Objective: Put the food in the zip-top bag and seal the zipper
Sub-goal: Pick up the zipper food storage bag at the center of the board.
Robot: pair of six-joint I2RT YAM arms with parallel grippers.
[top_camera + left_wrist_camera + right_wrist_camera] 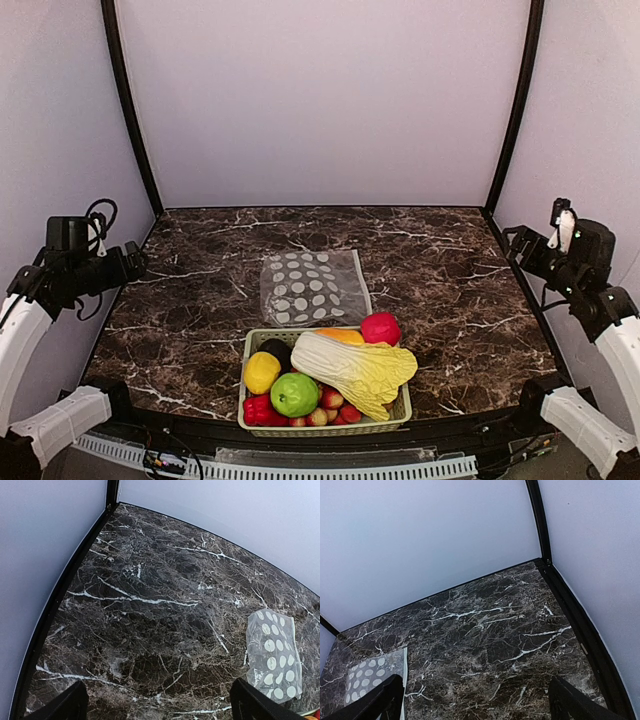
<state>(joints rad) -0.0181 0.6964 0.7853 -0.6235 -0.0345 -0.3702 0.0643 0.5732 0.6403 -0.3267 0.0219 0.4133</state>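
Top external view: zip-top bag (314,287) lies flat on the dark marble table (190,300) at frame center, touching or just beyond the far rim of the pale green basket (325,429) at bottom center. All the food sits in the basket: napa cabbage (355,368) lies diagonally across the top, magenta-pink fruit (380,327) at the upper right corner, lemon (262,372) at left, green apple (294,394) just below it, and red bell pepper (258,410) at the lower left corner. Small red-yellow fruits (336,405) fill the bottom.

Left wrist view: left gripper (160,685) is released, fingers spread wide over bare table and grasping nothing, with the bag at right. Right wrist view: right gripper (475,680) is likewise spread and empty, with the bag at the lower left corner. Both arms are at the frame's side edges, well apart from the bag and basket.
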